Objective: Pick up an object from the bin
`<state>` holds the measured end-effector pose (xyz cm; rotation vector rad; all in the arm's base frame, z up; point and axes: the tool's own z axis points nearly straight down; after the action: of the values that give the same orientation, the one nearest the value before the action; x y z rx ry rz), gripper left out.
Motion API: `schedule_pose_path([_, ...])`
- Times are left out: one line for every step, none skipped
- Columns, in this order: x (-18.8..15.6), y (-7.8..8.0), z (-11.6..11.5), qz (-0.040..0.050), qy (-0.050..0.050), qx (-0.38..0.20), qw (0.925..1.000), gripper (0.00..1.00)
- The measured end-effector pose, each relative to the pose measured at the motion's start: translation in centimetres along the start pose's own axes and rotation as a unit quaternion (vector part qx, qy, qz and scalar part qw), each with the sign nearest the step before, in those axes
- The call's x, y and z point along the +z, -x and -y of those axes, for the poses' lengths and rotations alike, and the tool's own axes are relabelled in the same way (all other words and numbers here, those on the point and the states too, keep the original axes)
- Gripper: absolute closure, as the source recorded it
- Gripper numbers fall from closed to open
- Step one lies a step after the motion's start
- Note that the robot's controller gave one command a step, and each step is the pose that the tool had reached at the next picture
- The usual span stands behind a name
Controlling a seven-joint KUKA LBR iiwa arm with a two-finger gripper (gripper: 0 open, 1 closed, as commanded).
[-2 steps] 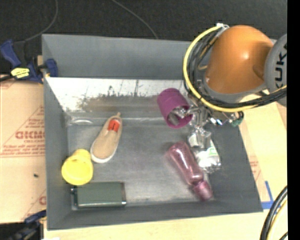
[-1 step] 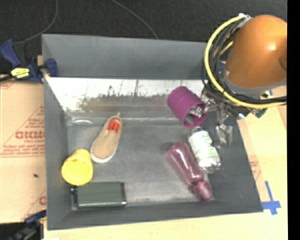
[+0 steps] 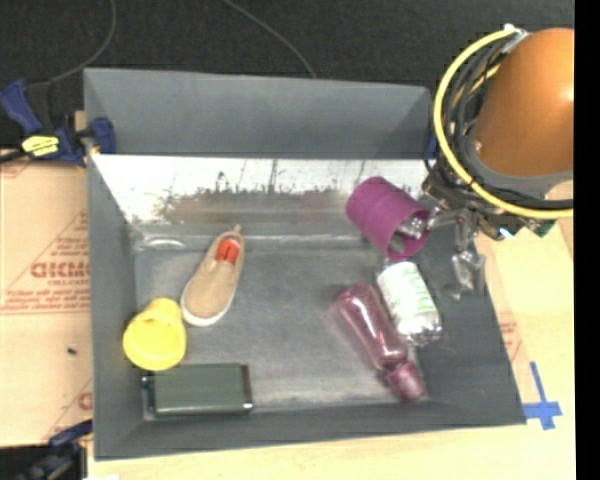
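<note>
Weighing what could go wrong, we put the purple cup first. It lies on its side at the back right of the bin, against the foot of the rear wall, with its mouth turned towards the arm. A smooth, round cup like that can roll or skid away if it is pushed on one side of its rim, and a pinch on the thin lip could slip as it is lifted. Just in front of it, the white bottle with a green label and the pink see-through bottle lie side by side, touching. A descent aimed a little low could nudge them or catch two things at once. The bin's right wall is close too, so a sideways correction may scrape it. We cannot tell whether the jaws are released or clenched, nor whether they have the cup's rim. The arm reaches in over the right rim, its orange cover high above that corner, with the wrist pointing down and to the left so that its tip sits at the cup's mouth. The beige shoe, yellow round thing and dark flat case lie well apart on the left.
</note>
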<state>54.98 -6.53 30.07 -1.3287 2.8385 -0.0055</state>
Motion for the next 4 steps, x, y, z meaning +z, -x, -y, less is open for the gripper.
schedule_pose_path([-1.7,-1.1,-1.2,0.0000,-0.001,0.108,0.9941,0.00])
schedule_pose_path([-3.4,-2.7,1.2,0.0002,-0.001,-0.141,0.9900,0.00])
schedule_pose_path([-10.2,-2.0,-0.9,0.0004,0.000,-0.184,0.9829,0.00])
schedule_pose_path([-10.2,3.9,0.8,0.0019,-0.004,-0.099,0.9951,0.00])
